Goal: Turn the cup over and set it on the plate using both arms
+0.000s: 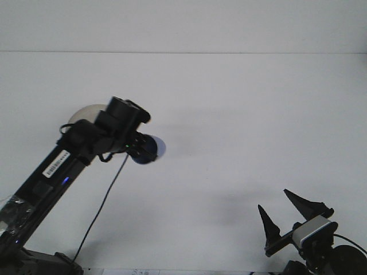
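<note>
Cup (150,150), small and dark blue, is what I see at the tip of my left gripper (139,149), lifted above the white table (241,114). It lies on its side in the air, and its pale round end points to the right, away from the arm. I believe the fingers are closed around it, because the cup hangs there with nothing under it, but the fingers themselves are hidden behind the black wrist and I cannot see them clearly.

I take the plate (83,114) as my landmark. It is a round, pale, translucent plate lying flat on the table. The left arm (57,166) rises from the bottom left corner and crosses in front of the plate, so only the upper left edge of the plate is visible. The cup is just to the right of the plate and a little lower in the picture, not touching it as far as I can judge. A black cable (103,200) hangs from the wrist down below the plate.

My right gripper (289,215) is far from the plate, at the bottom right corner, high over the table. Its two black pointed fingers stand well apart, pointing up, and they hold nothing. A grey camera block (312,230) sits behind them.
</note>
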You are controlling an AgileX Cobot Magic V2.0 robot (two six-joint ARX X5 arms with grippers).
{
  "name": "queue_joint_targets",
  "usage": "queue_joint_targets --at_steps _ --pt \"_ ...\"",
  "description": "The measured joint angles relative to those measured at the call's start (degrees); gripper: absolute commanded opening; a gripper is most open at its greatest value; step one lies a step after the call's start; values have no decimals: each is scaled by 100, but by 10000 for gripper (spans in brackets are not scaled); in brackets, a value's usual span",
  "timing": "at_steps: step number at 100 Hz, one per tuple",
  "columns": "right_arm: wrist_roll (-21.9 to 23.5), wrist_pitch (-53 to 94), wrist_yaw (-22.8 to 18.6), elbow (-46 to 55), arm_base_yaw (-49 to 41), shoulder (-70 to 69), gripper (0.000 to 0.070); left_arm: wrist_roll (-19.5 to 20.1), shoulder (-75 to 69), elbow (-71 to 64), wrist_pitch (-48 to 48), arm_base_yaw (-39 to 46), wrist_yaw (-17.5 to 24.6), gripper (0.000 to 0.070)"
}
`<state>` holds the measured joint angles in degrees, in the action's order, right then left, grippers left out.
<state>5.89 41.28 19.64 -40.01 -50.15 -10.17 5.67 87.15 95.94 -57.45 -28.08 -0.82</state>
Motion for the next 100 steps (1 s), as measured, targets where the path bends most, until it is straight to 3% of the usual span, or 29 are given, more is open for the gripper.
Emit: queue_joint_targets --at_steps 21,40,100 --pt "2 0 -2 0 0 0 541 2 129 9 205 1679 -39 5" --pt "66 0 0 0 0 0 541 -4 531 9 706 2590 -39 5" --pt "302 0 9 0 0 0 541 -7 1910 4 901 3051 -59 7"
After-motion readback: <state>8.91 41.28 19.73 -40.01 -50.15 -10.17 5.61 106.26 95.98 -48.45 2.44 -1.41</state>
